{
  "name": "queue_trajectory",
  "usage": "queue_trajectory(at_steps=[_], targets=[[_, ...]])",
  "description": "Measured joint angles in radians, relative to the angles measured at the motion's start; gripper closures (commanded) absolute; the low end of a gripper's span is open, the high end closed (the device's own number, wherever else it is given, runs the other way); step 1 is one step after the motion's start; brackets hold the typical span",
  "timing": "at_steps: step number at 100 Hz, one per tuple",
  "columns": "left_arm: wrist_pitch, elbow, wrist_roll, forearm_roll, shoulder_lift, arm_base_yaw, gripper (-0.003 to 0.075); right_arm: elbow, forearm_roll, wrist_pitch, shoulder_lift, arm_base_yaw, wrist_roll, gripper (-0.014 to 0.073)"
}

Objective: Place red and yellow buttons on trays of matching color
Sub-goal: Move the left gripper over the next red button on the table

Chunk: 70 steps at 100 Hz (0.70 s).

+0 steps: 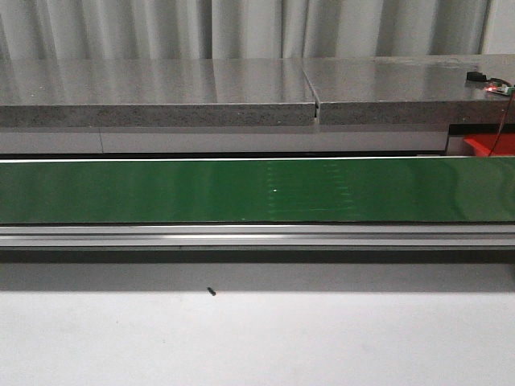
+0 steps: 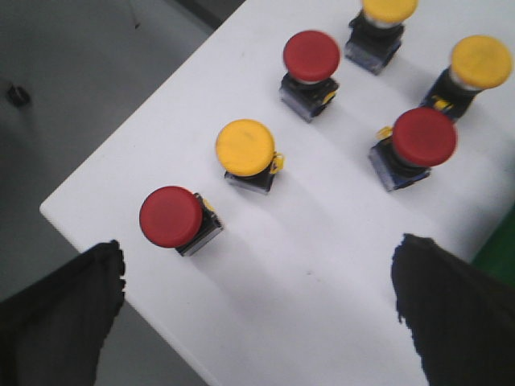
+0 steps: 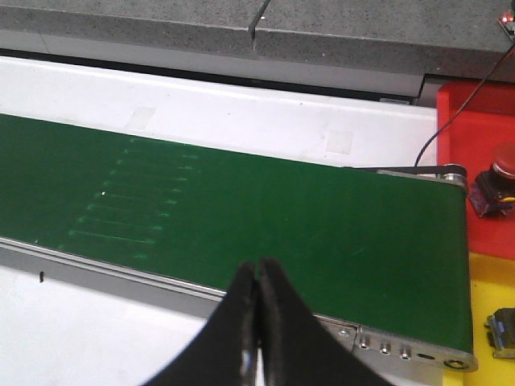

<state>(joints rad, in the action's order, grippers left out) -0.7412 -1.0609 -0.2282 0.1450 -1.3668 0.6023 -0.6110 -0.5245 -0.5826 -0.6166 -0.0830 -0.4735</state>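
Note:
In the left wrist view, three red buttons [image 2: 170, 217] [image 2: 311, 57] [image 2: 424, 137] and three yellow buttons [image 2: 245, 148] [image 2: 480, 62] [image 2: 389, 9] stand on a white board [image 2: 322, 273]. My left gripper [image 2: 257, 301] hovers open above the board's near part, holding nothing. My right gripper [image 3: 257, 277] is shut and empty over the near rail of the green belt [image 3: 265, 209]. Past the belt's end lie a red tray [image 3: 475, 137] holding a red button [image 3: 497, 186] and a yellow tray [image 3: 487, 297] with a dark button base [image 3: 504, 331] at the frame edge. Neither gripper shows in the front view.
The green belt [image 1: 241, 191] spans the front view behind a metal rail [image 1: 257, 235], with a grey stone counter [image 1: 161, 92] beyond. A corner of the red tray [image 1: 487, 146] and a wired device [image 1: 487, 83] sit far right. A small dark speck [image 1: 211, 292] lies on the white table.

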Motion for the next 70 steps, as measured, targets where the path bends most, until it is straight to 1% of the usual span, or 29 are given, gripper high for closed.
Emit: queue_trajectory(at_steps=[24, 48, 70], targets=[[0.032, 0.000, -0.001, 0.001, -0.126, 0.064, 0.0084, 0.000, 0.000, 0.000, 0.000, 0.000, 0.000, 0.0662], [0.091, -0.004, -0.002, 0.002, -0.161, 0.135, 0.0083, 0.000, 0.000, 0.000, 0.000, 0.000, 0.000, 0.0662], [0.113, -0.021, -0.002, 0.005, -0.208, 0.146, 0.0083, 0.000, 0.000, 0.000, 0.000, 0.000, 0.000, 0.0662]])
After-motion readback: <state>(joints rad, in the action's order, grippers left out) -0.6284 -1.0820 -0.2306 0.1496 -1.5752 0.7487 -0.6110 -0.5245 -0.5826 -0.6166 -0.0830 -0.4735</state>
